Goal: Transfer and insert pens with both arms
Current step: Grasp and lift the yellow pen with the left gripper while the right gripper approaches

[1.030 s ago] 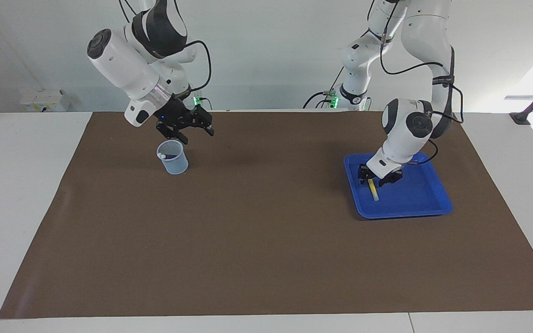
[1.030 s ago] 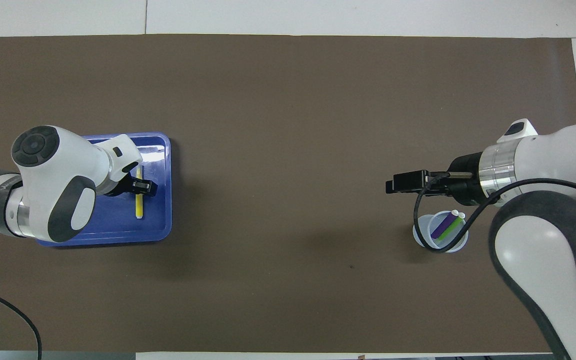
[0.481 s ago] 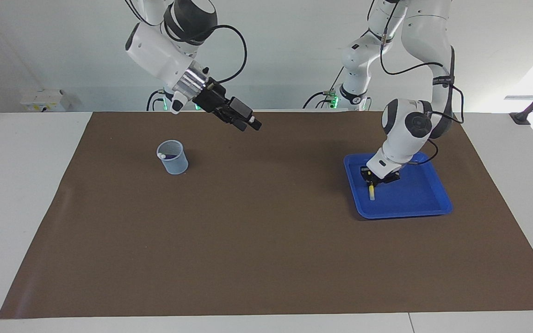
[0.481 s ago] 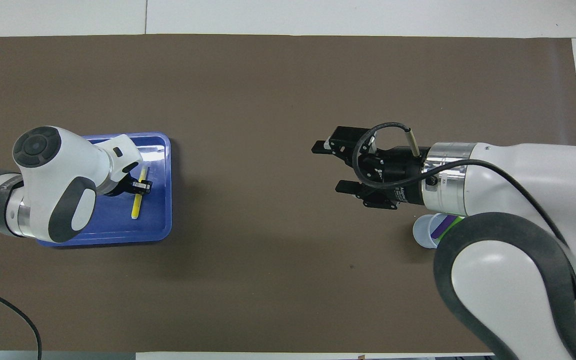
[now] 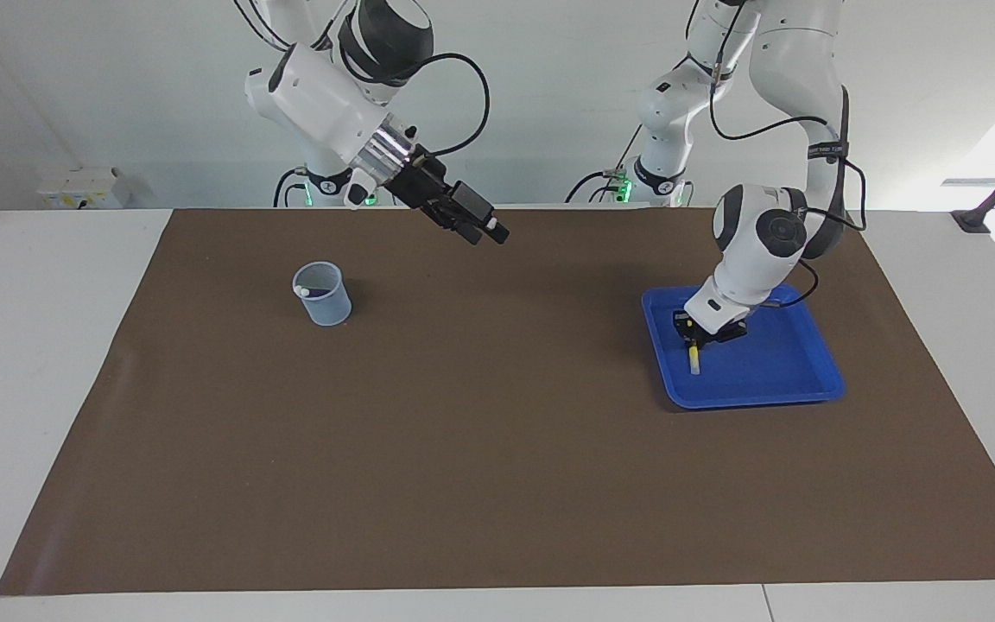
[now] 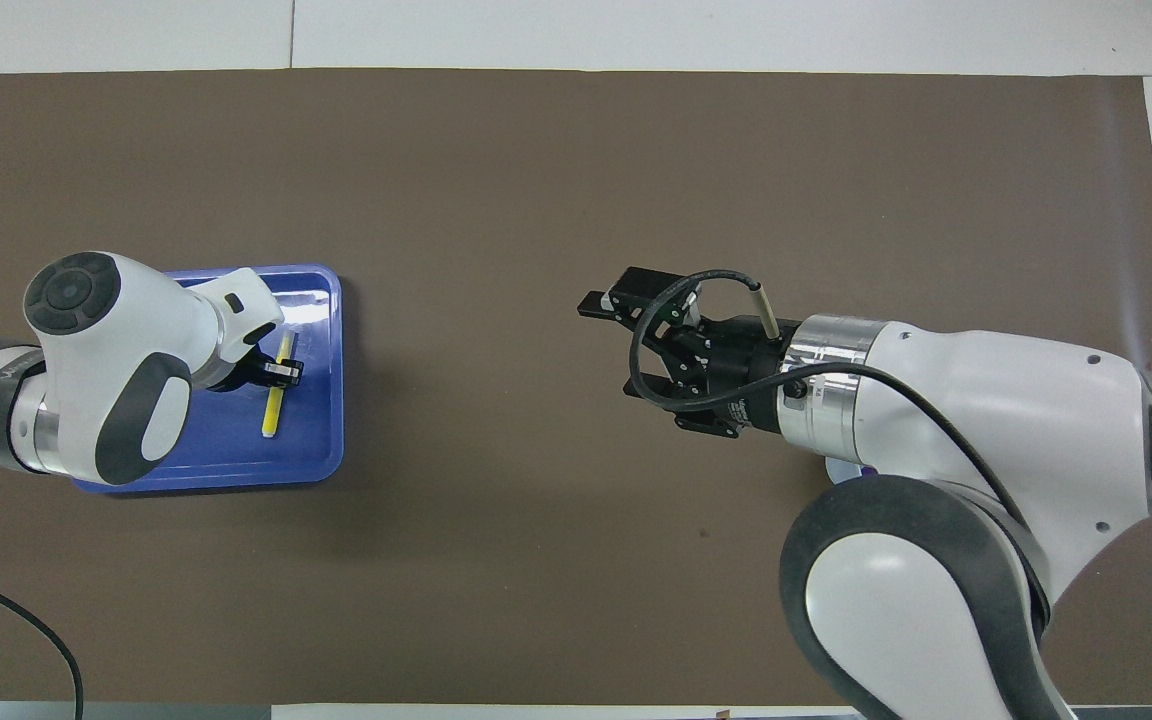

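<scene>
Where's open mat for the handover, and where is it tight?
Open: the brown mat between the cup and the blue tray, under the raised right gripper. Tight: inside the tray, where the left gripper is shut on the yellow pen.

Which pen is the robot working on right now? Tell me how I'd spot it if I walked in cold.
Find the blue tray on the brown mat, toward the left arm's end of the table. In it lies one slim yellow pen, its upper end pinched in the left claw. It is the only pen in the tray; the other pens stand in the clear cup.
</scene>
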{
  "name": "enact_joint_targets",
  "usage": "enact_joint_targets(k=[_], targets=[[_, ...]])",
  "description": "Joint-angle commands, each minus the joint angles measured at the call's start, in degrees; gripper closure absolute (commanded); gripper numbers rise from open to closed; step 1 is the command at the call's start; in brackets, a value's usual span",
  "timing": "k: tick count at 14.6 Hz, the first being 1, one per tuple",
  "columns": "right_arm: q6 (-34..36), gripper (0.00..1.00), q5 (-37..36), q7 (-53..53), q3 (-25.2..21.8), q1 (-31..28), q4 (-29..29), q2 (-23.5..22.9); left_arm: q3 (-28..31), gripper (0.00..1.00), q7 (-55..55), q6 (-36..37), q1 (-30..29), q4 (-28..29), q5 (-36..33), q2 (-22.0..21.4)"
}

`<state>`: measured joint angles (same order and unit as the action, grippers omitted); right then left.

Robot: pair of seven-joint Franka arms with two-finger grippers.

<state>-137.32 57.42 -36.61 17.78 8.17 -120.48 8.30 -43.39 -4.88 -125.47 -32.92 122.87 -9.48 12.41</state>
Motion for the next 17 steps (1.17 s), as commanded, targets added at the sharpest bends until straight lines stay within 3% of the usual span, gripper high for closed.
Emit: enact_joint_targets(k=[1, 4, 7, 9, 14, 17], targets=[[-0.67, 0.0, 1.46, 0.48, 0.06, 0.01, -1.07, 0.84, -0.38, 1.0, -4.16, 13.28, 0.57, -11.73, 2.51, 2.61], [-0.67, 0.0, 1.38, 1.19, 0.06, 0.09, -1.77, 1.36, -0.65, 1.0, -13.37, 20.87, 0.93, -17.74, 12.88, 1.83], [-0.67, 0.0, 1.38, 5.14, 0.06, 0.1, -1.77, 1.36, -3.97, 1.0, -31.87, 25.27, 0.93, -22.05, 20.62, 0.69], [-0.5, 0.0, 1.29, 7.24, 0.15, 0.1, -1.95, 1.45, -7.49, 1.0, -49.88, 24.75, 0.75, -22.14, 25.71, 0.24], [-0.23, 0.0, 0.41, 12.7, 0.23, 1.94, -3.7, 2.42, -12.77, 1.0, -79.0, 17.74, 1.01, -21.09, 36.09, -0.28], [-0.76, 0.0, 0.32, 13.23, 0.24, 4.92, -3.79, 2.24, -15.32, 1.0, -87.83, 12.2, 1.02, -18.37, 41.8, -0.63]])
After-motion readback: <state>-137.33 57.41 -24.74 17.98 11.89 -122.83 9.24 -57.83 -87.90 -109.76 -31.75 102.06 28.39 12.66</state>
